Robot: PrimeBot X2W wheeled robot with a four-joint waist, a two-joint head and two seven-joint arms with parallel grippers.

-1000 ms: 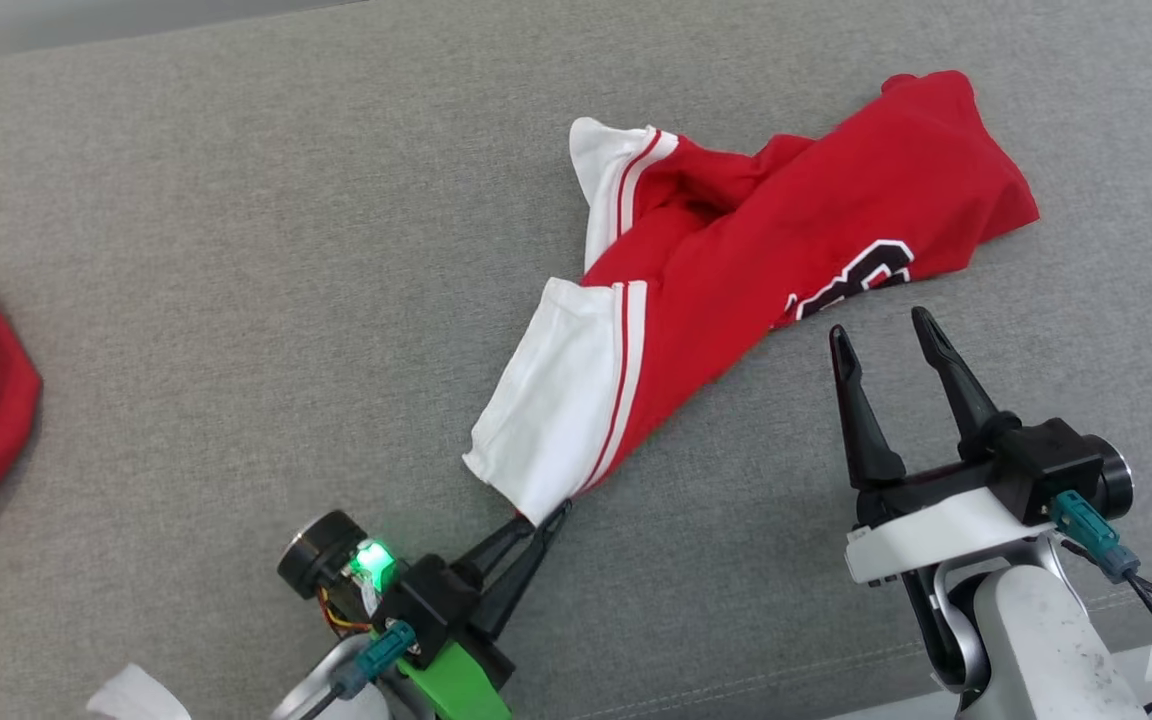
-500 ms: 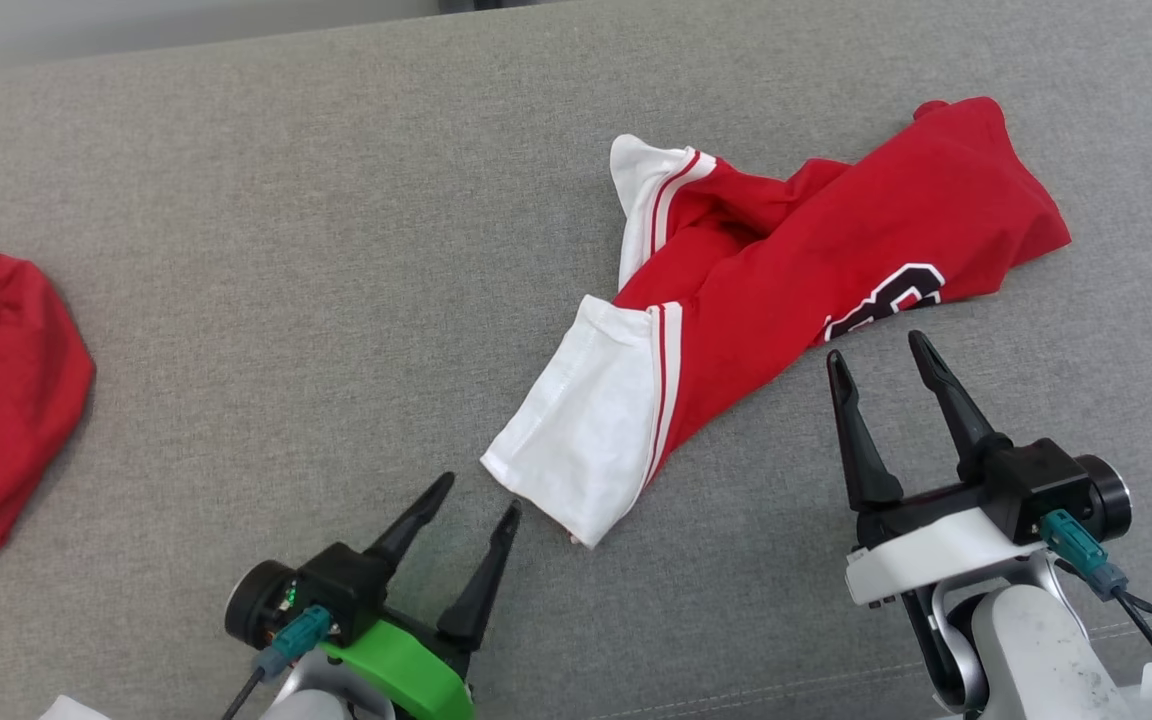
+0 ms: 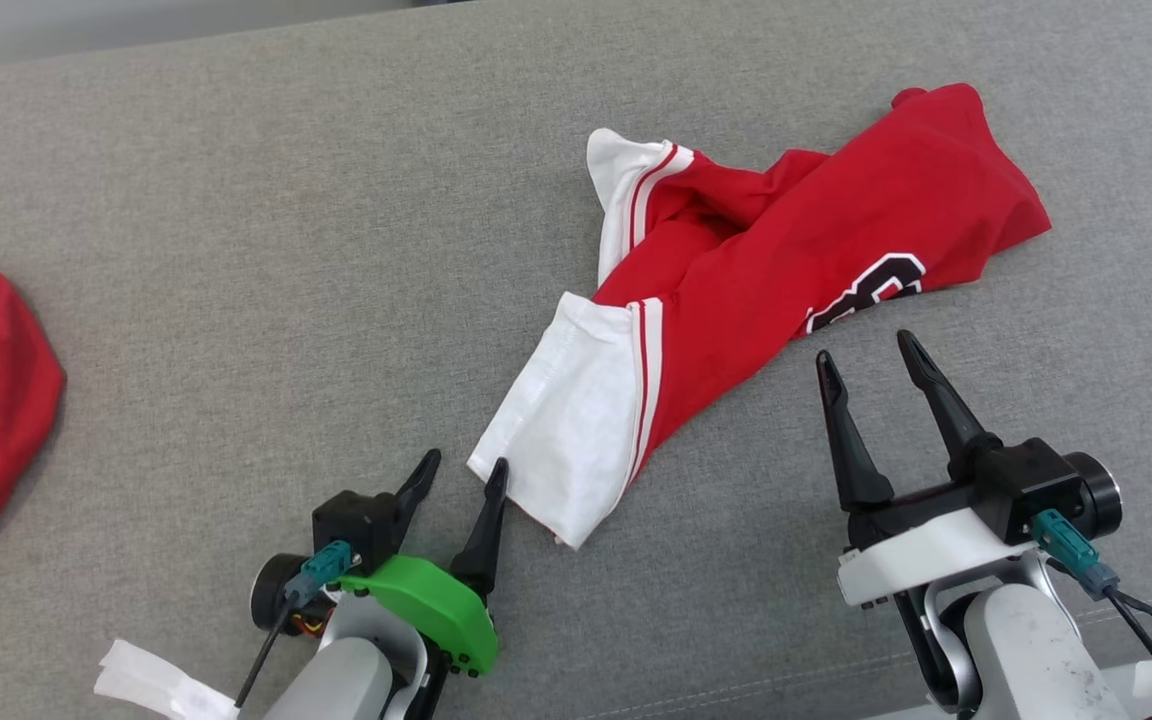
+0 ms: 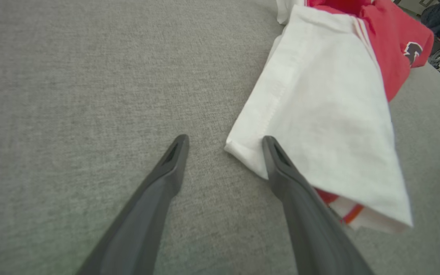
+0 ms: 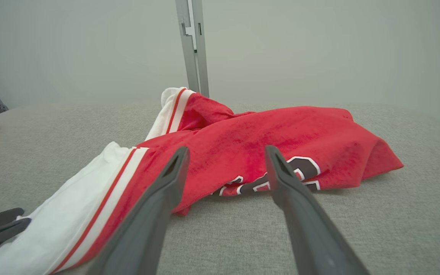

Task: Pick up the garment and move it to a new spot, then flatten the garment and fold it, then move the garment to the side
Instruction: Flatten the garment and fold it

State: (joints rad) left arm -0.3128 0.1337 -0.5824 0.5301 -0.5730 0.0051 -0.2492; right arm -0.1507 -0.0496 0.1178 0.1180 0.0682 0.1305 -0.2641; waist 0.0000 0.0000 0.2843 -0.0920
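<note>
Left hand (image 4: pixel 224 140) with both dark fingers (image 4: pixel 159 187) spread wide, nothing clamped; one finger over bare grey fabric bench (image 4: pixel 71 76), the other crossing in front of the near corner of the garment (image 4: pixel 327 107), contact unclear. Garment lies crumpled on the bench: wide white sleeve nearest with a stitched hem and red stripes, red body behind at upper right with a dark, white-edged letter patch.
</note>
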